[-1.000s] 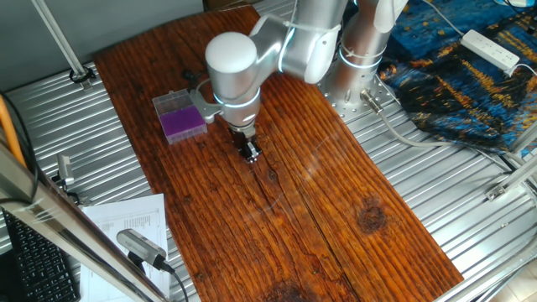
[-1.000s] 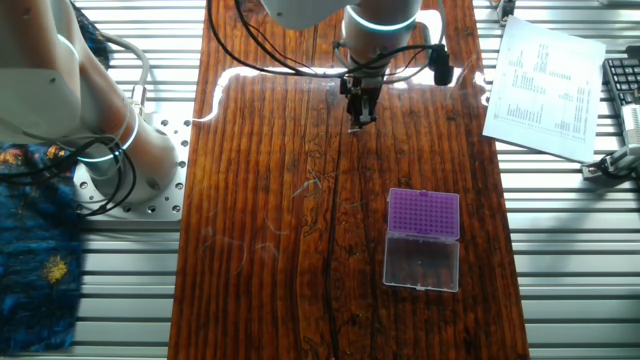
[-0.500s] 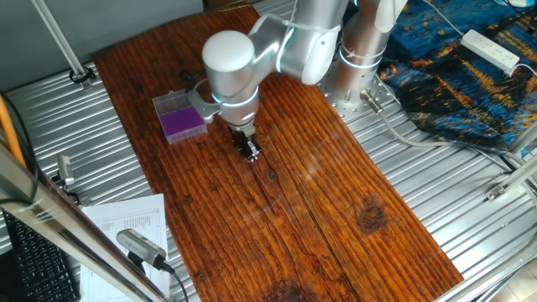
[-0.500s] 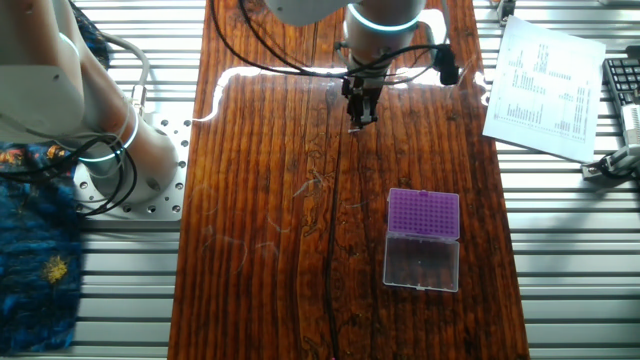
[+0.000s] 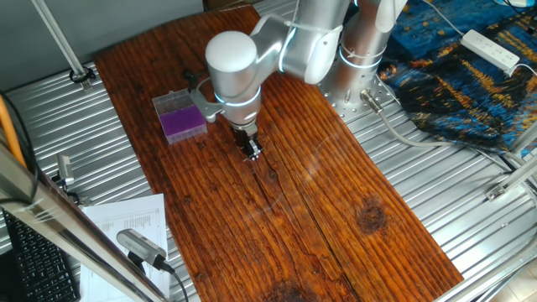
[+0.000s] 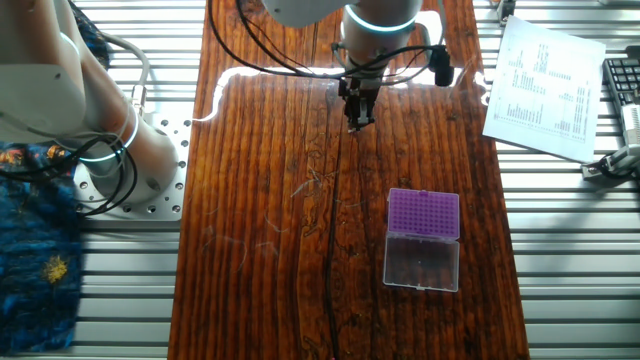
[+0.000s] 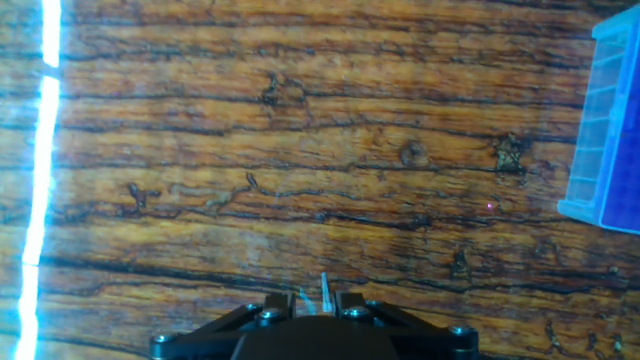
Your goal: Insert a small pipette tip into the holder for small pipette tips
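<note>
The holder for small pipette tips (image 5: 180, 117) is a clear box with a purple rack, lying on the wooden board left of my gripper (image 5: 252, 151) in one fixed view. In the other fixed view the holder (image 6: 423, 215) sits well apart from my gripper (image 6: 358, 120). The hand view shows the holder's edge (image 7: 610, 130) at far right. A thin pale small pipette tip (image 7: 324, 288) sticks out between the fingers of my gripper (image 7: 313, 295), which is shut on it just above the bare wood.
A printed sheet (image 5: 126, 222) lies on the metal bench beyond the board's edge, near a keyboard (image 6: 625, 95). A blue cloth (image 5: 453, 75) and a power strip (image 5: 491, 49) lie by the arm's base (image 6: 110, 150). A bright glare stripe (image 7: 45, 150) crosses the wood.
The arm swayed a touch sideways and came back. The gripper stays at almost the same spot above the board, shut as before.
</note>
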You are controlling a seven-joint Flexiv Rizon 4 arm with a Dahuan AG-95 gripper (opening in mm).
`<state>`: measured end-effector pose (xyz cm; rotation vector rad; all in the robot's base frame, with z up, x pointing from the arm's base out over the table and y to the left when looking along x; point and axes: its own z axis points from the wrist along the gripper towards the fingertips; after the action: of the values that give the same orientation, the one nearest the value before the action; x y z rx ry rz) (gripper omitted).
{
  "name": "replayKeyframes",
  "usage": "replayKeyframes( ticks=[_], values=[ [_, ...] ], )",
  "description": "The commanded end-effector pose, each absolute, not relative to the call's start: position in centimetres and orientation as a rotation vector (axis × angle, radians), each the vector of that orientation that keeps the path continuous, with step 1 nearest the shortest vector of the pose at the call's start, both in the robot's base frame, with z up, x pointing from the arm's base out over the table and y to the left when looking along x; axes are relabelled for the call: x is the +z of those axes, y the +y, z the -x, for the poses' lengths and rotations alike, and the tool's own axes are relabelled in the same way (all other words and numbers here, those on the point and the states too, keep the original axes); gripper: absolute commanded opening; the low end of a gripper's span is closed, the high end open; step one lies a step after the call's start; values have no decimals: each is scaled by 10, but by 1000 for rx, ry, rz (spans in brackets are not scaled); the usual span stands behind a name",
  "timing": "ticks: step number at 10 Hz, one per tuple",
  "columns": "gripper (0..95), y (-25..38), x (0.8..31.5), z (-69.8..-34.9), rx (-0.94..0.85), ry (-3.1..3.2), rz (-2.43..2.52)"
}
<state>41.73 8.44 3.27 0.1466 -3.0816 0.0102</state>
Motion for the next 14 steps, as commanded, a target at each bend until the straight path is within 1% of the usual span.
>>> replayKeyframes(
  ticks=[1,2,3,14],
  values=[
    [0,82,30,-418,10,-3079,-152],
    [0,80,28,-418,11,-3080,-151],
    [190,80,28,-419,0,-3085,-153],
    [190,80,16,-415,12,-3089,-157]
  ],
)
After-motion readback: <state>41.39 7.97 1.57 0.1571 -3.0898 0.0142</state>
